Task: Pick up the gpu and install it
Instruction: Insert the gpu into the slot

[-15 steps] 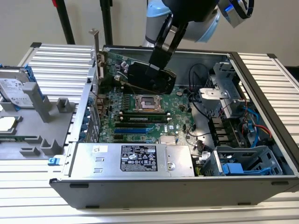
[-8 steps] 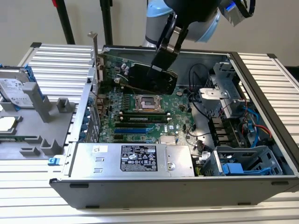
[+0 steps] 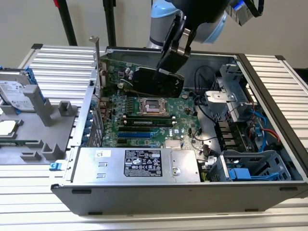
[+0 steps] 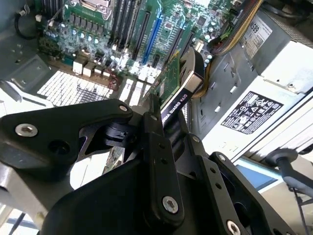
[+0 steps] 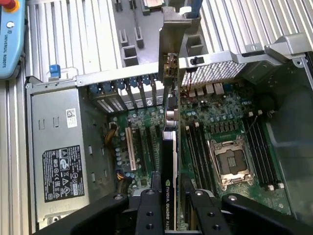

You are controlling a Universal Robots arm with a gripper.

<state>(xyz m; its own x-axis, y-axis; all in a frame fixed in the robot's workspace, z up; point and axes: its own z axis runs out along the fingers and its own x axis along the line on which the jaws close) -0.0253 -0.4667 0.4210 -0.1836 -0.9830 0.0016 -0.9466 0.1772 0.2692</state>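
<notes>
- Held over the motherboard inside the open case: gpu, clamped by the gripper, bare expansion slots directly beneath.
- Closing one side of that gap: power supply along the near case wall.
- Crowding the exterior view's right: drive cage and loose cables.
- Close beside the card's path: CPU socket and memory slots.
- Rising past the case's rear wall: silver end bracket.

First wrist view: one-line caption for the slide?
The hand grips the gpu edge-on above the motherboard inside the open case, its metal bracket rising past the rear slot wall.
</notes>
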